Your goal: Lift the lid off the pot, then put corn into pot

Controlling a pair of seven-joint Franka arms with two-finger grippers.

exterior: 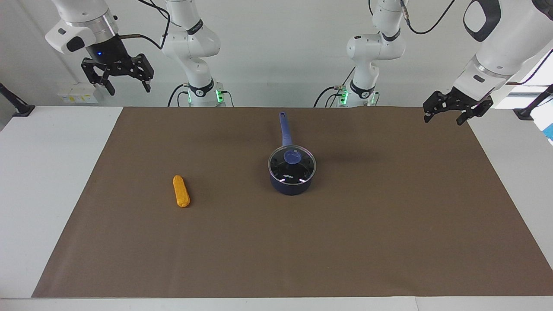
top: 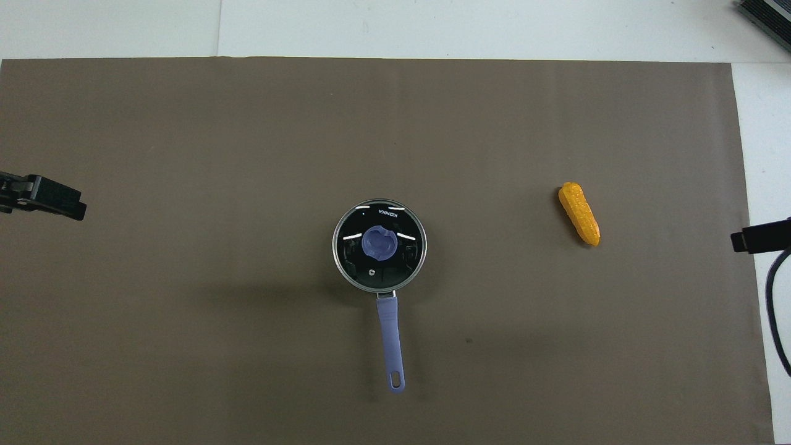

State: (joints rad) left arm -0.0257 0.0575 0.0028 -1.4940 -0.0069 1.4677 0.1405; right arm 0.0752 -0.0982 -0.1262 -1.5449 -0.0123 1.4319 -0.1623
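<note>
Across the table, in the facing view: pot (exterior: pixel 291 185) in the middle of the brown mat (exterior: pixel 389 242), with lid (exterior: pixel 298 170) flat on top and blue knob (exterior: pixel 293 156) in the lid's middle. Long handle (exterior: pixel 284 128) pointing toward the robots. Corn (exterior: pixel 181 191) lying on the mat, well apart from the pot, toward the right arm's end. Right gripper (exterior: pixel 128 88) up high over its end of the table, claw spread wide, holding nothing. Left gripper (exterior: pixel 443 117) up over the mat's side at its end, claw spread too, empty. Both waiting.

From the overhead view: lid (top: pixel 405 253) closing the pot, handle (top: pixel 390 337) toward the robots, corn (top: pixel 579 214) off by itself. Only the tips of the left gripper (top: pixel 46 199) and right gripper (top: pixel 760 238) showing at the sides.

Glass lid: probably hard, smooth and easy to break. Best pinched by the knob (top: pixel 379 242) and lifted straight up. Corn: likely small, light and quick to roll. Best pinched across its middle.
</note>
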